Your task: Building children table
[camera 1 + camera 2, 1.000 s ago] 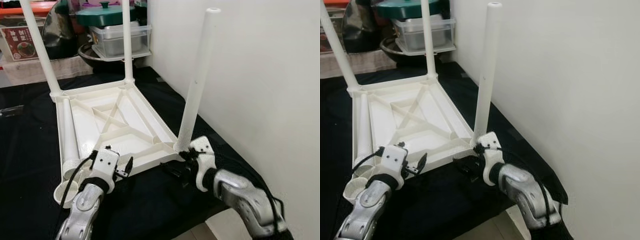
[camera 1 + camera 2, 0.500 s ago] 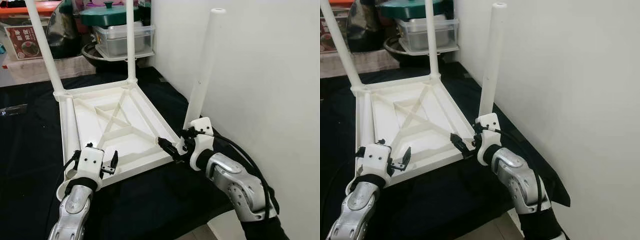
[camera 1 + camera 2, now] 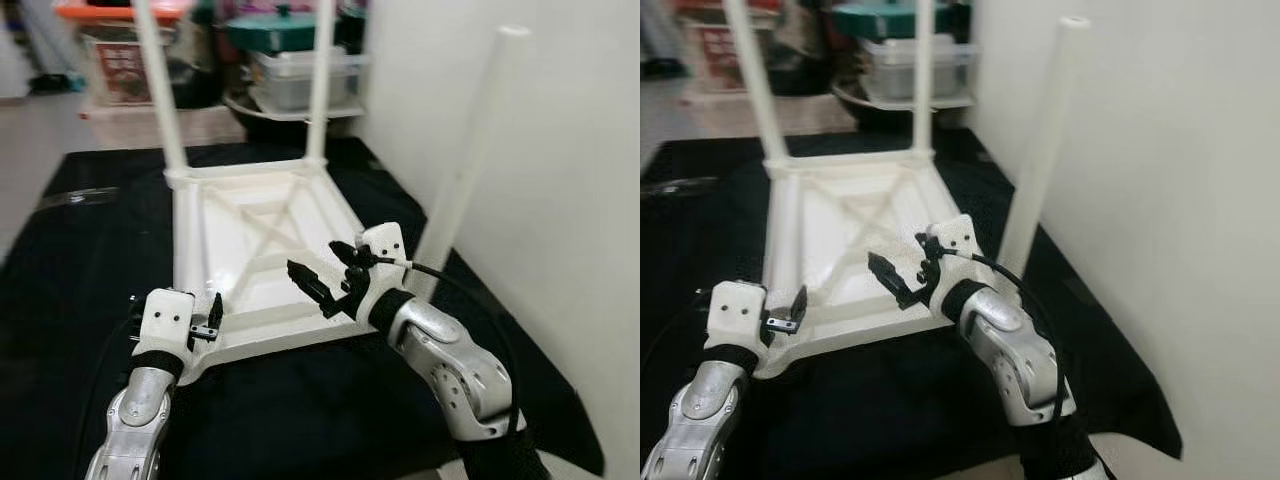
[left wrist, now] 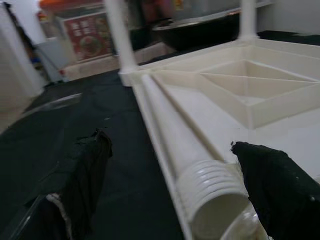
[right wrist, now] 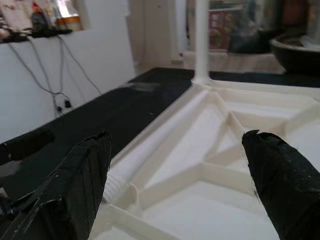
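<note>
1. Surface: black cloth mat [image 3: 60,300] spread over a table, reaching up to a plain white wall [image 3: 580,200] on your right.

2. Left gripper [image 3: 212,318], nearest you: hovers at the near left corner of the tabletop, fingers spread apart, empty. Left wrist view puts the two black fingers [image 4: 280,185] either side of the loose leg's ribbed end, not touching it.

3. Right gripper [image 3: 322,278]: raised over the near half of the tabletop, fingers wide apart, nothing between them. Right wrist view looks down across the ribs toward the far left post.

4. Task item: white plastic children's table [image 3: 262,258], upside down on the mat, ribbed underside w/ an X brace facing up. Three white round legs stand upright in corner sockets: far left leg [image 3: 160,85], far right leg [image 3: 320,80], near right leg [image 3: 468,165] beside the wall.

5. Fourth white tube leg [image 4: 180,155]: loose, lying inside the tabletop along its left rim, threaded open end toward you. Wrist view gives the ribbing; eye views only a pale bar.

6. Background, blurred: stacked clear lidded storage tubs [image 3: 300,75], a green pot lid [image 3: 285,25], a red-printed box [image 3: 125,65], pale floor at far left.
</note>
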You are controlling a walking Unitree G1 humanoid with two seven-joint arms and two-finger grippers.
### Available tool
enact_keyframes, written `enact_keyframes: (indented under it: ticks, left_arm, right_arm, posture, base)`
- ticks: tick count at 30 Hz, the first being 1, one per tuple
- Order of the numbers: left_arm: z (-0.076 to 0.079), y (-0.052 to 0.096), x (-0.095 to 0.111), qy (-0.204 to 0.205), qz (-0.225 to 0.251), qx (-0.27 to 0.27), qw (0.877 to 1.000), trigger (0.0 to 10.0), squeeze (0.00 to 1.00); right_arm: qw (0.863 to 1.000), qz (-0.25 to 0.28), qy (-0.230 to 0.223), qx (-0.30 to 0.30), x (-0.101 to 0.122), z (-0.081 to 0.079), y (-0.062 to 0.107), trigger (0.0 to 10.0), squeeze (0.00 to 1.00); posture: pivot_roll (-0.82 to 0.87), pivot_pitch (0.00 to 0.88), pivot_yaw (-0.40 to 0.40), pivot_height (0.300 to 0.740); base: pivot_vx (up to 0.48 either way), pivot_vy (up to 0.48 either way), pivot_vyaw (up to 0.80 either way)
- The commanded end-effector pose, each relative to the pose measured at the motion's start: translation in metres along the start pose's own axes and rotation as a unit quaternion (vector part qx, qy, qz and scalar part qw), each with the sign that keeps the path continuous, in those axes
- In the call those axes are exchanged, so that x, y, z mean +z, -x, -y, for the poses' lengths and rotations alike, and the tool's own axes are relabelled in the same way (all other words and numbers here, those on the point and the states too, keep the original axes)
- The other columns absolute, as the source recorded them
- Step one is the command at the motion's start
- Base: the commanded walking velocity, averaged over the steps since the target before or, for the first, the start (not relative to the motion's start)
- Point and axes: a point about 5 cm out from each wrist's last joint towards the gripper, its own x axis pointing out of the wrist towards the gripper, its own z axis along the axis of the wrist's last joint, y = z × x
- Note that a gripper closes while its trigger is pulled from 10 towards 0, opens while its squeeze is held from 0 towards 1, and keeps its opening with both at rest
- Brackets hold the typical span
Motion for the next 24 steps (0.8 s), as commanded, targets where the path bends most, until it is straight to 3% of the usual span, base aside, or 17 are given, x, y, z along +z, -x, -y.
enact_keyframes:
  ticks: [1, 6, 10, 24]
  left_arm:
    - [-0.002, 0.001, 0.003, 0.011, 0.000, 0.010, 1.000, 10.0, 0.00]
    - [-0.007, -0.001, 0.008, 0.013, 0.008, 0.022, 1.000, 10.0, 0.00]
    - [-0.016, -0.002, 0.018, 0.017, 0.023, 0.041, 0.999, 10.0, 0.00]
    - [-0.010, 0.003, 0.018, 0.033, 0.017, 0.029, 0.999, 10.0, 0.00]
  right_arm:
    - [1.000, -0.003, -0.001, 0.002, -0.003, -0.001, -0.003, 10.0, 0.00]
    - [1.000, 0.002, -0.003, 0.001, -0.002, -0.001, -0.005, 10.0, 0.00]
    - [1.000, 0.009, -0.012, -0.009, -0.003, 0.000, -0.008, 10.0, 0.00]
    - [0.999, 0.008, -0.004, -0.037, -0.008, 0.002, -0.014, 10.0, 0.00]
  posture:
    - [0.12, 0.000, -0.056, 0.740]
    - [0.13, 0.000, -0.058, 0.740]
    - [0.13, 0.000, -0.054, 0.740]
    - [0.13, 0.000, -0.050, 0.740]
  base:
    - [0.000, 0.000, 0.80]
    - [0.000, 0.000, 0.80]
    - [0.000, 0.000, 0.00]
    - [0.000, 0.449, 0.00]
